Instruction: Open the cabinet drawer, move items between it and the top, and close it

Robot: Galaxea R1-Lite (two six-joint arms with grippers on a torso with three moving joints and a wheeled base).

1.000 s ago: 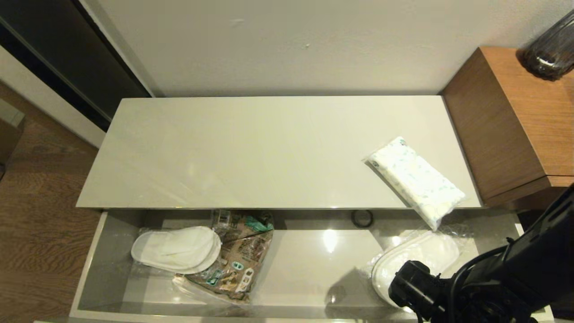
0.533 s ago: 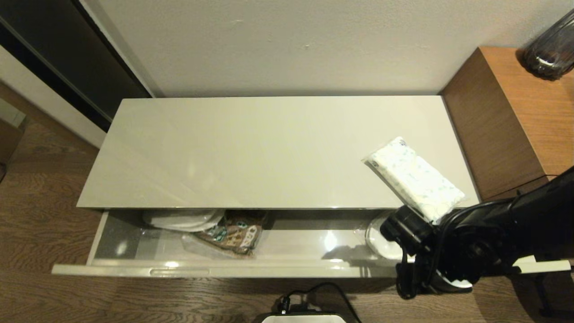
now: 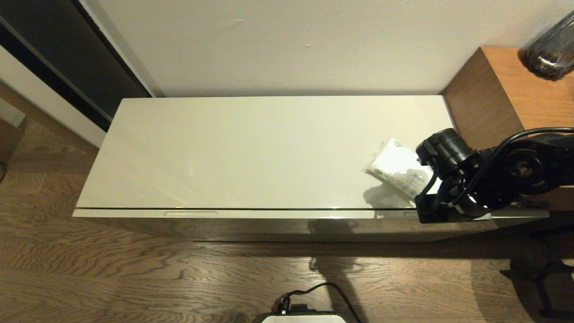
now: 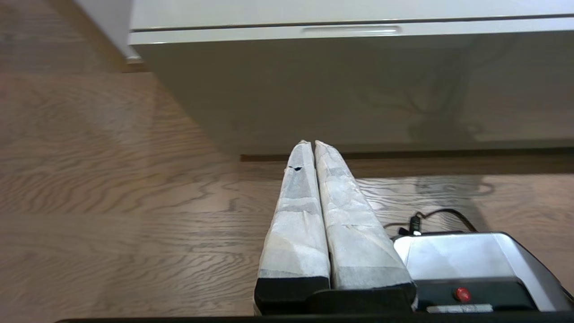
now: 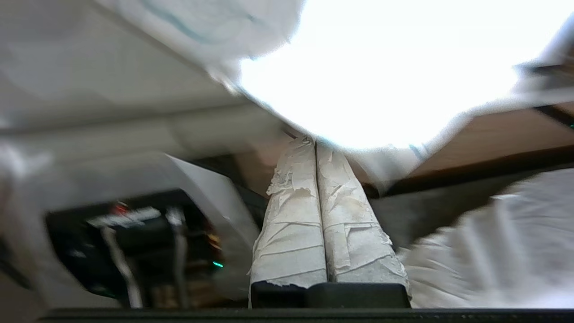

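The cabinet drawer (image 3: 287, 214) sits flush beneath the top (image 3: 251, 152), its contents hidden. The right pincer (image 5: 315, 142), fingers pressed together and holding nothing, hovers at the right front corner, just beside the white tissue pack (image 3: 394, 168) lying on the top. Withdrawing well means lifting clear without dragging that pack. The left pincer (image 4: 310, 143), also together, is parked low over the floor.

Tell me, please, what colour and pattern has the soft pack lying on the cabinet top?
The soft pack is white with faint greenish print, best seen in the head view.

Tissue pack (image 3: 394, 168) lies on the top (image 3: 251, 152), seemingly near its right end.
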